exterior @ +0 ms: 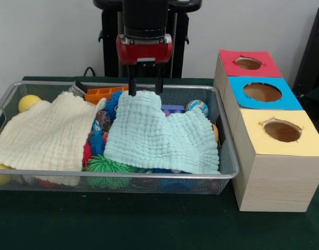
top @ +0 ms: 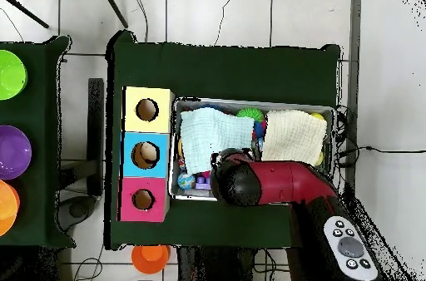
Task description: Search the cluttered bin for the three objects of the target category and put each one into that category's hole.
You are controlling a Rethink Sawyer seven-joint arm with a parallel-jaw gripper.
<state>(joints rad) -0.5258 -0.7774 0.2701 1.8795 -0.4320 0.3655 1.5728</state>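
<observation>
We see the black gripper [exterior: 145,88] with its two fingers spread apart, tips just above the back edge of the pale blue cloth [exterior: 162,135] in the wire mesh bin [exterior: 149,179]. A cream cloth [exterior: 47,135] lies beside it. Toys underneath are mostly hidden.
</observation>
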